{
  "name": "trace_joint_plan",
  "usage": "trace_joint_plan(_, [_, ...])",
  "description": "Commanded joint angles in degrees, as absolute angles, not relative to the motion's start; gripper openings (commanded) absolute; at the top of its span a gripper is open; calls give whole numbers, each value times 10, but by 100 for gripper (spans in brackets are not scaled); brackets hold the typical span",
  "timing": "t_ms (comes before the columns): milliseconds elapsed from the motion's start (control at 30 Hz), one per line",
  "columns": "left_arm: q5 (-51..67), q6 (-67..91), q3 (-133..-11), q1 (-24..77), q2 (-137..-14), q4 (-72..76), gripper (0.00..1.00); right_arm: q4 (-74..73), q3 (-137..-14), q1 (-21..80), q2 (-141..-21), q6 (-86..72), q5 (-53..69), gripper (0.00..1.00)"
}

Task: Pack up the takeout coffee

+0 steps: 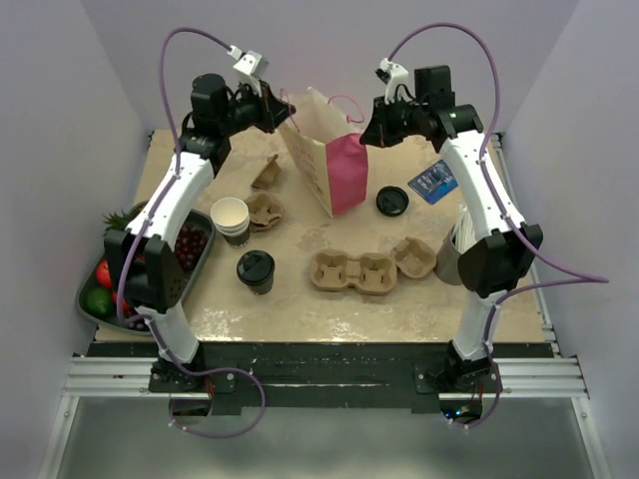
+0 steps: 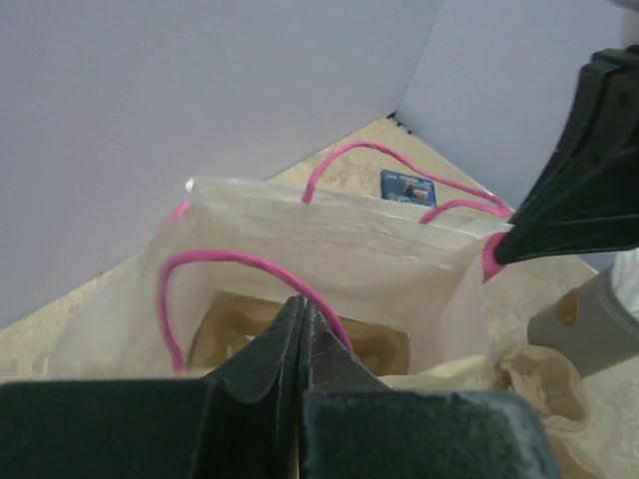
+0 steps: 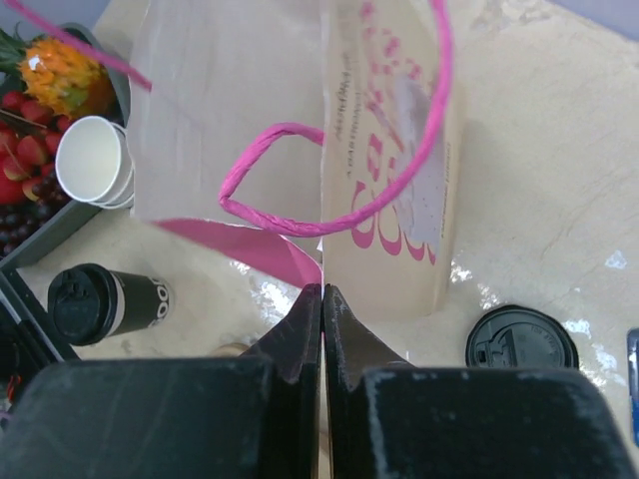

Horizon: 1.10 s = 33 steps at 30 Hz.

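My left gripper (image 2: 302, 304) and right gripper (image 3: 321, 291) are both pinched fully shut, the left at the bag's handle, the right on its rim. The coffee (image 1: 256, 270) stands well apart from it, unheld. I should draw the handle and rim apart gently and evenly, so the paper opens without tearing or tipping.

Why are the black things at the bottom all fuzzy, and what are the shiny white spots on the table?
Left wrist view: the left hand sits very near the lens, so it blurs, and the paper bag looks soft too. Right wrist view: the right hand blurs likewise; the white spots are light glaring off the table. Top view: much sharper.
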<state>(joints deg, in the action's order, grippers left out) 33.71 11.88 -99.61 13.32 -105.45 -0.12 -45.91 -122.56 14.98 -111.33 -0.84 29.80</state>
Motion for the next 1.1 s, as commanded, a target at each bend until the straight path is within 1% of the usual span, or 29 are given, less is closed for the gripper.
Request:
trace_joint_plan(0, [354, 140, -993, 137, -969, 5, 0, -445, -1271, 150, -1060, 16, 336, 0])
trace_joint_plan(233, [351, 159, -991, 137, -933, 1, 0, -482, -1300, 141, -1046, 13, 358, 0])
trace_joint_plan(333, [345, 151, -977, 137, -916, 1, 0, -495, -1265, 138, -1040, 20, 363, 0])
trace_joint_plan(433, [341, 149, -955, 136, -902, 1, 0, -474, -1179, 131, -1030, -22, 409, 0])
trace_joint_plan(567, [345, 139, -940, 134, -889, -20, 0, -472, -1157, 130, -1028, -27, 441, 0])
trace_joint_plan(733, [344, 120, -896, 124, -858, -26, 0, -492, -1139, 130, -1024, -4, 446, 0])
trace_joint_plan(833, [344, 110, -874, 118, -845, -31, 0, -517, -1117, 129, -1022, 57, 444, 0])
trace_joint_plan(867, [341, 106, -869, 116, -843, -34, 0, -521, -1111, 130, -1020, 70, 439, 8])
trace_joint_plan(933, [341, 99, -863, 113, -838, -37, 0, -526, -1104, 128, -1013, 98, 417, 29])
trace_joint_plan(967, [339, 98, -862, 112, -838, -39, 0, -526, -1107, 129, -1009, 106, 416, 42])
trace_joint_plan(1000, [338, 93, -861, 110, -836, -40, 0, -532, -1114, 129, -1005, 128, 414, 48])
trace_joint_plan(1033, [336, 91, -859, 110, -833, -41, 8, -537, -1133, 128, -997, 140, 408, 53])
trace_joint_plan(1067, [332, 92, -857, 109, -831, -41, 12, -538, -1140, 127, -993, 150, 397, 67])
